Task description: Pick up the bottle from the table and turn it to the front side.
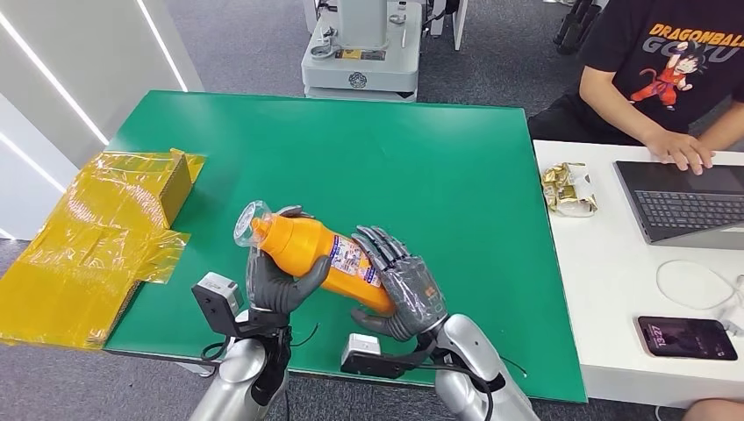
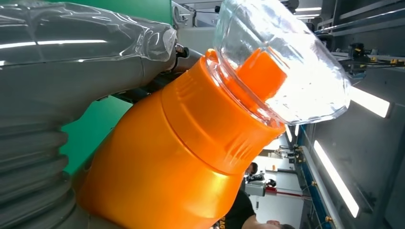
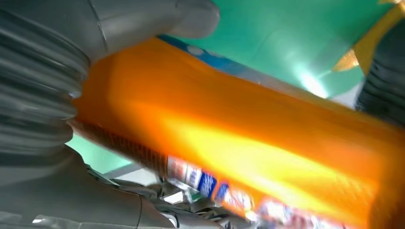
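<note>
Both robot hands gripping bottle (image 1: 316,254) above worktop (image 1: 439,158): left robot hand (image 1: 279,285) near cap, right robot hand (image 1: 405,289) at base. Risk: slick plastic slipping w/ uneven twisting.

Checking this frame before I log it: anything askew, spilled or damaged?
No spill or damage visible. The orange bottle is off the green table, tilted on its side, clear cap intact, held between the left hand and right hand. Only untidy item: crumpled yellow packaging overhanging the table's left edge.
</note>
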{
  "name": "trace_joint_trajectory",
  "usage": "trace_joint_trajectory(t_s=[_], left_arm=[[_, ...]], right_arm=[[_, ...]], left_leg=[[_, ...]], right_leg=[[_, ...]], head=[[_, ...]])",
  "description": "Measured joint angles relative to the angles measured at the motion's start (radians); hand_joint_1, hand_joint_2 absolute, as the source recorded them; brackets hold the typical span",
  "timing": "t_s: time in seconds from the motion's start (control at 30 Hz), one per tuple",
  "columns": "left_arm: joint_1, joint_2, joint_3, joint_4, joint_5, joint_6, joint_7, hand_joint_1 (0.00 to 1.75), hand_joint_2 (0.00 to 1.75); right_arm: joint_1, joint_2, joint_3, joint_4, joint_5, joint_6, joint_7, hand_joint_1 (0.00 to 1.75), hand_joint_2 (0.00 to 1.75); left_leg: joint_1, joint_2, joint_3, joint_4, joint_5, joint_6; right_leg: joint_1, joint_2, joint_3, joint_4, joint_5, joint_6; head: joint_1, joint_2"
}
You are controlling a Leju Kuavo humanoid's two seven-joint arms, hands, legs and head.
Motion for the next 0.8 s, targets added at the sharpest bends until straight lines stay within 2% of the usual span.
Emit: trace_joint_trajectory(t_s=[0.37, 0.57, 0.8], left_arm=[[0.01, 0.0, 0.014, -0.006, -0.033, 0.027, 0.0, 1.75, 1.75], [0.028, 0.003, 0.047, -0.033, -0.084, 0.09, -0.002, 1.75, 1.75], [0.049, 0.026, 0.102, -0.077, -0.27, 0.161, 0.044, 1.75, 1.75]], right_arm=[[0.07, 0.011, -0.002, -0.177, -0.058, -0.07, 0.002, 0.0, 1.75], [0.122, 0.016, -0.002, -0.293, -0.198, -0.122, -0.056, 0.0, 1.75], [0.152, 0.017, 0.046, -0.415, -0.268, -0.144, -0.098, 0.0, 1.75]], left_leg=[[0.0, 0.0, 0.0, 0.0, 0.0, 0.0], [0.0, 0.0, 0.0, 0.0, 0.0, 0.0], [0.0, 0.0, 0.0, -0.001, 0.0, 0.0]], right_leg=[[0.0, 0.0, 0.0, 0.0, 0.0, 0.0], [0.0, 0.0, 0.0, 0.0, 0.0, 0.0], [0.0, 0.0, 0.0, 0.0, 0.0, 0.0]], head=[[0.0, 0.0], [0.0, 0.0], [0.0, 0.0]])
